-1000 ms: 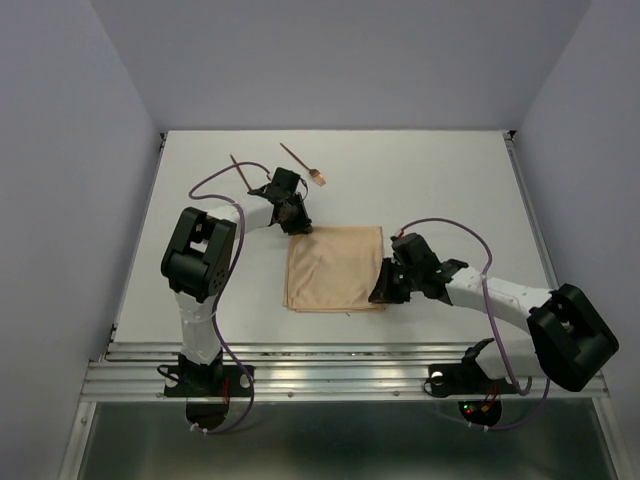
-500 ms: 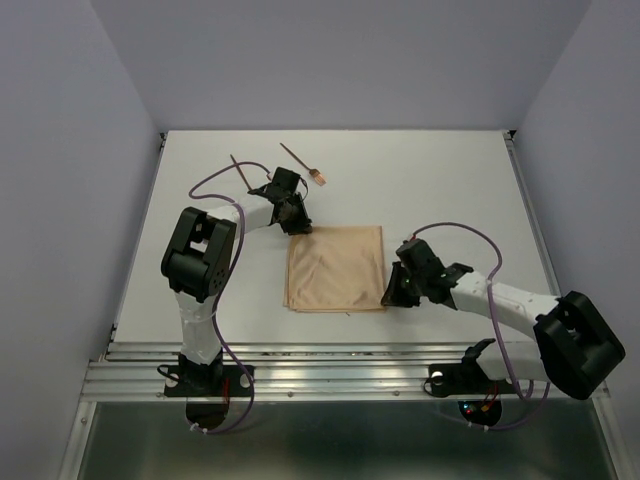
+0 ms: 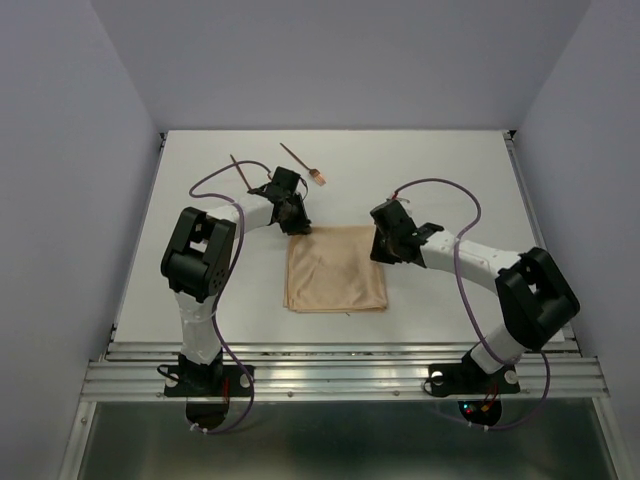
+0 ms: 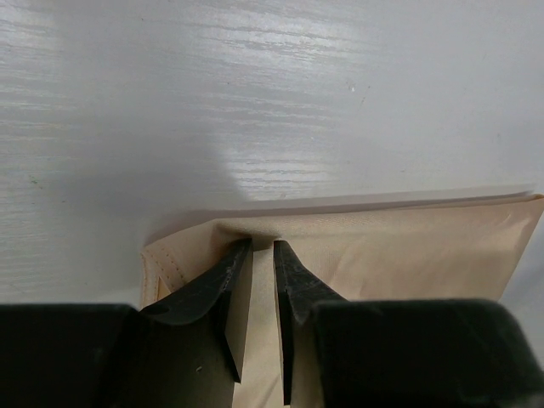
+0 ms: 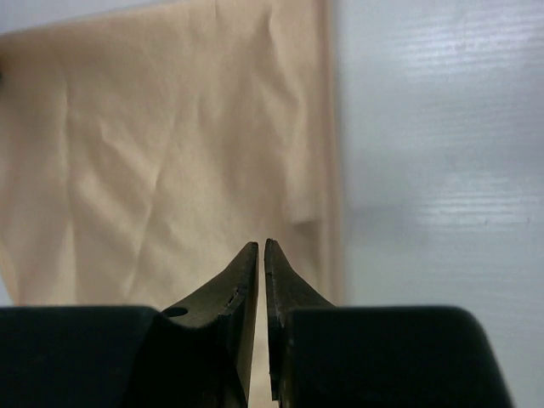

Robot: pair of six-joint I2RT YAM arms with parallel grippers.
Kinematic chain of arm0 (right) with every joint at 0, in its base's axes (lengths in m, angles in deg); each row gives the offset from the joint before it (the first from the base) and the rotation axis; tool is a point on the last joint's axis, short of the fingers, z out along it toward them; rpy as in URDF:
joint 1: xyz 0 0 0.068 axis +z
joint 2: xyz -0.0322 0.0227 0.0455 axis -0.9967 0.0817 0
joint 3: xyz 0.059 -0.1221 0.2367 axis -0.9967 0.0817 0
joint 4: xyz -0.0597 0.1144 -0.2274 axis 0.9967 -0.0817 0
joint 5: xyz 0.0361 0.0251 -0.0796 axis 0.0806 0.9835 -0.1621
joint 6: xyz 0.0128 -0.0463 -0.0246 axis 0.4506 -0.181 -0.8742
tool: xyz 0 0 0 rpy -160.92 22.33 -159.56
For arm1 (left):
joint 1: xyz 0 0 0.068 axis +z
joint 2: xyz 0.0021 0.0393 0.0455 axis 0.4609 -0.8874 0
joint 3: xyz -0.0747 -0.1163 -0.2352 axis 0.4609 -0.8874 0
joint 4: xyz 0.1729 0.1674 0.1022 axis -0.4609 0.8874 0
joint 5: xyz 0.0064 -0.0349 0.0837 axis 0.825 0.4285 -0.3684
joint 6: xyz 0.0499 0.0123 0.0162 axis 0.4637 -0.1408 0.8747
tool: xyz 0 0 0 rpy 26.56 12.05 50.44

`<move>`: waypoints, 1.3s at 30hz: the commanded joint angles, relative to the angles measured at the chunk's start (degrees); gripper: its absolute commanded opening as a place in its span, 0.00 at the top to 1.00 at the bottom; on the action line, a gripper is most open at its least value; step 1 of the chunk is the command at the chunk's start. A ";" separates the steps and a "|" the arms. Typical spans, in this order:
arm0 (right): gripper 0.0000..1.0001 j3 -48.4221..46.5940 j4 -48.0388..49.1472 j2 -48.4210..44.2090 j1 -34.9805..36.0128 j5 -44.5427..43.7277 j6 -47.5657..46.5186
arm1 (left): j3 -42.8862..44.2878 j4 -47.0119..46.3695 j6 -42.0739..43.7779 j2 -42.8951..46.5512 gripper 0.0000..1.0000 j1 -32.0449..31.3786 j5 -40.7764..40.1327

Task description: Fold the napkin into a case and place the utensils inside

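**Folding stage, seen from above and from both wrists.** A thin, peach-tan sheet of soft creased cloth, the napkin (image 3: 335,270), lies flat as a roughly square folded pad at the middle of the white table (image 3: 450,170). Its near edge faces the arm bases. It is not yet the narrow case the task calls for.

**(a)** The right gripper (image 5: 260,244) sits over the far right corner of the napkin, just inside the right edge. Its black fingers are pressed almost together with only a slit between them, and nothing is caught there.

**(b)** The left gripper (image 4: 261,245) is at the far left corner. Its fingers are drawn close and appear to pinch the cloth edge, which puckers up to their tips.

**(c)** Beyond the napkin, clear of it, lie the utensils: a thin reddish-brown stick with a paler forked head (image 3: 301,163), and to its left a plain pointed stick (image 3: 240,170).

**Step in hand (judged):** narrowing the square with a further fold.

- The right fingers should spread, then close on every layer at the right edge, not the top ply alone.
- The edge should travel low and parallel to the left edge, while the left pinch anchors the far corner so the pad does not slide.
- One end should be left open as the mouth for the sticks.
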 commanded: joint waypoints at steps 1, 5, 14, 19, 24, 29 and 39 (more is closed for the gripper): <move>0.87 -5.97 -2.56 6.39 -1.00 -6.10 -2.56 | -1.38 5.85 2.29 1.15 0.71 0.26 -2.05; 0.87 -7.56 -4.07 10.79 -2.15 -8.22 -2.38 | -1.82 5.67 2.29 1.85 0.71 0.26 -1.79; 0.86 -7.55 -3.98 10.71 -2.68 -10.15 -4.31 | -1.38 6.11 3.34 4.84 0.70 0.26 -1.88; 0.86 -9.93 -3.71 9.13 -2.68 -9.37 -6.94 | 0.02 7.60 3.96 7.30 0.67 0.17 -1.88; 0.79 -12.13 -3.88 3.68 1.26 -4.88 -9.76 | 1.60 9.53 5.36 10.64 0.61 0.08 -1.09; 0.65 -12.57 -6.00 1.05 7.68 -6.11 -9.24 | 2.22 12.00 6.77 14.07 0.58 1.92 0.66; 0.46 -20.99 -7.05 8.94 26.12 -11.91 -10.29 | 2.05 18.59 8.88 21.80 0.55 13.43 -3.37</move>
